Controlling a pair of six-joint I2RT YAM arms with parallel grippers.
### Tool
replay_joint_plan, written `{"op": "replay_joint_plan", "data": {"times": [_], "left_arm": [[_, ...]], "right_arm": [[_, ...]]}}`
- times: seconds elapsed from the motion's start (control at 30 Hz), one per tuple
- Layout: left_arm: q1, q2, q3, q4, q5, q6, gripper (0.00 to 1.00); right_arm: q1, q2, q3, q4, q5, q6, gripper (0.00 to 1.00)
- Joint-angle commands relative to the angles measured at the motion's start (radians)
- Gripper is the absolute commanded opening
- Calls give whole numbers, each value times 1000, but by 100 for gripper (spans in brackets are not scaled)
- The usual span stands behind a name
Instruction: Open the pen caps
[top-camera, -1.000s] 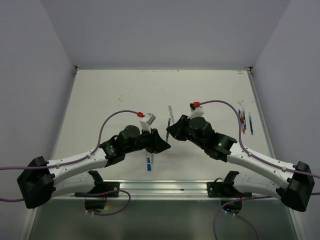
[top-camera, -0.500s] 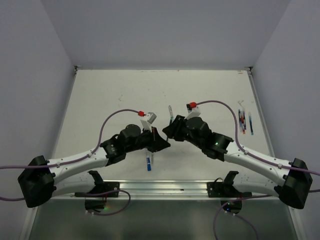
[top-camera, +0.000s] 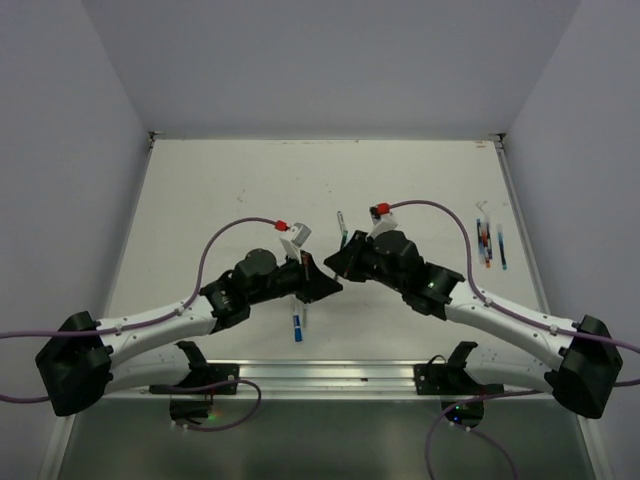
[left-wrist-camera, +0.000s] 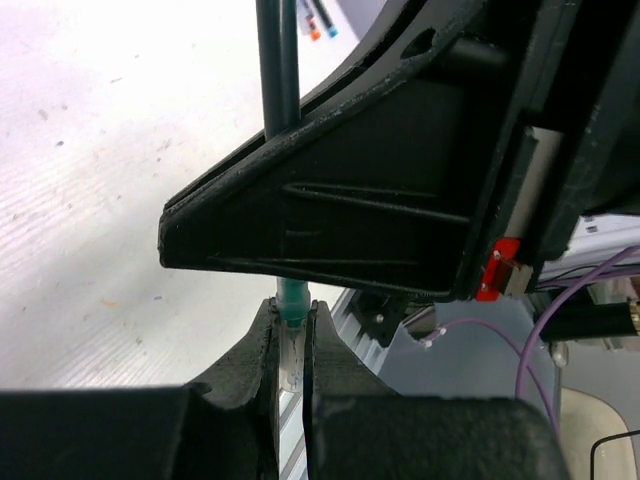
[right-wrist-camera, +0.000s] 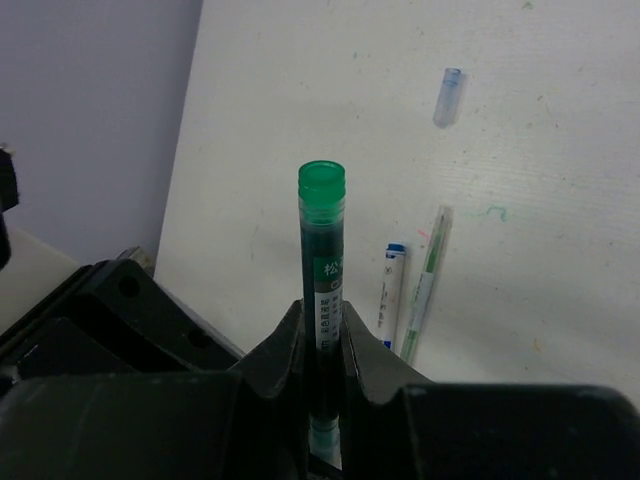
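Near surface (top-camera: 230, 190): blue-tipped pen (top-camera: 296, 326) lying flat just in front of the arms' meeting point, green-and-clear pen (right-wrist-camera: 424, 275) just beside it; one loose cap (right-wrist-camera: 448, 96) apart from both. None in play now.
Left pincer (left-wrist-camera: 291, 322): clenched on the clear cap (left-wrist-camera: 289, 358), one finger on each side, cap mouth facing the other arm.
Joint: green collar (left-wrist-camera: 292, 300) sitting right at the cap mouth. Cannot tell whether seated or already parted.
Right pincer (right-wrist-camera: 322, 318): grasping the green pen (right-wrist-camera: 321, 235) around mid-barrel, green end plug standing free past the fingers.
Step in hand (judgement): drawing cap off barrel, arms meeting over the middle of the surface.
Doing it well: pull straight along the pen's axis — no sideways levering. Hold both grips firm. Add a slight twist if the cap sticks. Slim, smooth barrel likely to slide through the pads under a light grip.
Risk: pincer bodies very close in the left wrist view — back directly apart, not across each other.
Far right: further pens (top-camera: 488, 243) lying side by side, well apart from the action, probably next.
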Motion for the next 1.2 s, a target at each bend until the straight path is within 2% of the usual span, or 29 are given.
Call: {"op": "replay_joint_plan", "data": {"times": [0.0, 0.07, 0.17, 0.2, 0.27, 0.37, 0.4, 0.47, 0.5, 0.53, 0.6, 0.63, 0.67, 0.73, 0.77, 0.87, 1.03, 1.17], "left_arm": [[-14, -26, -72, 279, 289, -3, 0], [-14, -43, -113, 390, 383, -38, 0], [-14, -109, -161, 485, 433, -75, 0], [-14, -126, -167, 531, 456, -86, 0], [-14, -164, -149, 524, 454, -86, 0], [-14, -180, -31, 233, 344, 27, 0], [-14, -178, 4, 9, 190, 89, 0], [-12, -142, 111, -223, -29, 121, 0], [-12, -119, 147, -439, -254, 130, 0], [-12, -94, 181, -526, -358, 121, 0], [12, -34, 235, -655, -534, 105, 0], [31, -20, 239, -662, -540, 109, 0], [99, -8, 230, -645, -525, 115, 0], [192, -3, 207, -599, -439, 144, 0], [276, -2, 190, -584, -432, 150, 0], [363, 39, 187, -510, -463, 198, 0], [379, 139, 213, -449, -509, 213, 0], [388, 285, 242, -420, -538, 215, 0]], "right_arm": [[-128, -46, -34, 177, -84, -61, 0], [-159, -59, -22, 244, -197, -107, 0], [-183, -47, 33, 275, -351, -199, 0], [-183, -46, 41, 286, -379, -223, 0], [-184, -46, 62, 285, -385, -228, 0], [-183, -37, 106, 168, -323, -257, 0], [-184, -19, 126, 121, -252, -274, 0], [-186, 12, 192, -36, -174, -283, 0], [-190, 62, 220, -88, -117, -291, 0], [-195, 96, 253, -208, -79, -296, 0], [-212, 183, 370, -336, -28, -315, 0], [-216, 264, 405, -425, -5, -328, 0], [-222, 309, 469, -465, 10, -334, 0], [-238, 404, 517, -527, 24, -360, 0], [-247, 423, 547, -532, 14, -365, 0], [-297, 498, 576, -518, -25, -381, 0], [-383, 625, 643, -524, -95, -434, 0], [-422, 726, 692, -518, -140, -480, 0]]}}
